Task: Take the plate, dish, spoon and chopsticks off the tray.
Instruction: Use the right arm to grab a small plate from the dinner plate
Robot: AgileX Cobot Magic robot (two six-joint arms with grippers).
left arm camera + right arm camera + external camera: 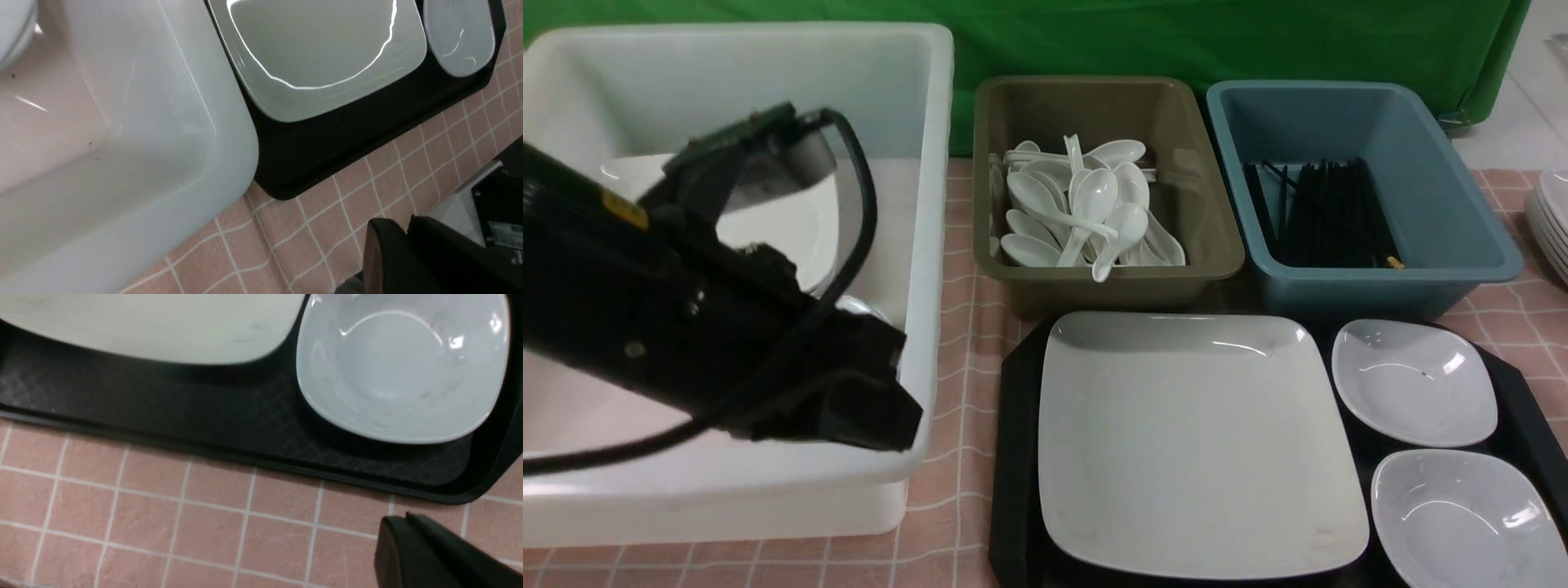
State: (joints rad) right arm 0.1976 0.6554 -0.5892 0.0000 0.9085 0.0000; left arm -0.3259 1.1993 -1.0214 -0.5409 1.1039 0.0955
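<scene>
"What is lying on that tray [1013, 457]?"

"The tray itself is lying flat, black and rectangular, with cut-off corners, a raised rim and a finely textured floor. The plate [1201, 441] is filling most of it: large, shallow, glossy white, square with rounded corners. Two small dishes [1414, 381] are sitting on the tray's right part, the nearer dish [1462, 518] in front of the other. Both are squarish, deeper than the plate and shining bluish white."

"And around the tray?"

"Just beyond it two plastic bins are standing side by side. The olive-brown bin [1094, 98] is holding a heap of glossy white spoons [1086, 208] with deep oval bowls and short thick handles. The blue-grey bin [1445, 220] is holding the chopsticks [1327, 212], thin black sticks with one gold tip showing. Left of the tray a big milky-white tub [931, 245] is standing close beside it, with white crockery [784, 220] lying inside. Everything is resting on a table [964, 327] covered in pink cloth checked with white lines."

"Is anything getting in the way?"

"The left arm [686, 327], black and bulky with a looping cable, is hanging over the tub and blocking much of its inside. The left gripper [406, 222] is hovering left of the tray by the tub's near corner, its fingers pressing together on nothing. The right gripper [404, 518] is hanging over the table just off the tray's near edge, by the nearer dish, likewise closed and empty."
</scene>
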